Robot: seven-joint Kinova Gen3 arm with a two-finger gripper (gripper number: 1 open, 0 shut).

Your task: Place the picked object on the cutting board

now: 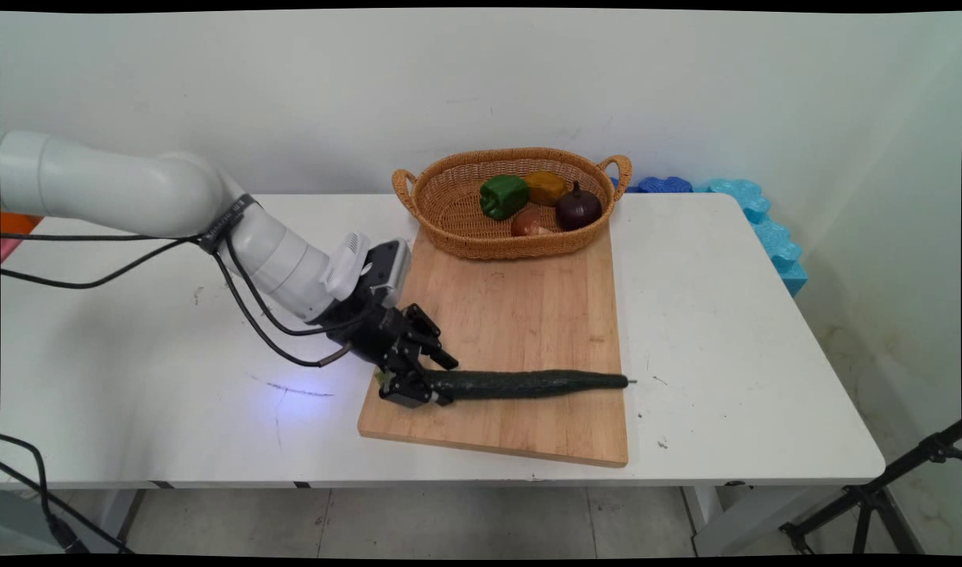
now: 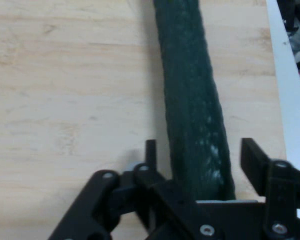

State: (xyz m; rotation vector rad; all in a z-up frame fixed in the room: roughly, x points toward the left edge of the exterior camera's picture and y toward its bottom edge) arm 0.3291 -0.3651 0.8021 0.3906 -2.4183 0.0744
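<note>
White wall [image 1: 291, 87], white table [image 1: 725, 331], tiled floor [image 1: 449, 520].

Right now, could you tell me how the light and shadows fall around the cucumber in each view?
Main view: soft, even room light, and the cucumber throws only a thin shadow along its far side on the cutting board. Hand view: a dark shadow band runs along the picture-left side of the cucumber on the board, with small pale glints on its skin lower down.

Dark green, faintly mottled skin on the long slender cucumber [image 1: 528, 383] [image 2: 192, 100]. Pale tan wood with fine grain on the rectangular wooden cutting board [image 1: 520, 315] [image 2: 65, 90]. Golden-brown weave on the oval wicker basket [image 1: 449, 209]. Inside, near the middle, glossy green bell pepper [image 1: 503, 195]; at 3 o'clock, deep purple round onion [image 1: 578, 208].
</note>
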